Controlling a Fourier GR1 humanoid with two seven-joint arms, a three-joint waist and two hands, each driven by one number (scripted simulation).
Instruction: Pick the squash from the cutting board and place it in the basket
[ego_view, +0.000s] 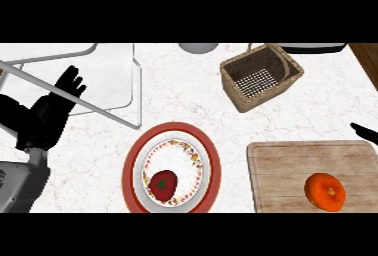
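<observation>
An orange, round squash (325, 191) lies on the wooden cutting board (288, 170) at the lower right. The brown wicker basket (261, 76) stands tilted at the upper right, holding nothing I can see. My left hand (52, 107) rests at the left edge, fingers straight and pointing up, holding nothing. Of my right hand (364, 132) only a black fingertip shows at the right edge, just above the board and apart from the squash.
A red-rimmed plate (171, 170) with a red tomato-like fruit (163, 184) sits left of the board. A shelf (111, 75) with a metal frame stands at the upper left. A grey round object (198, 47) and a dark one (314, 47) sit along the far edge.
</observation>
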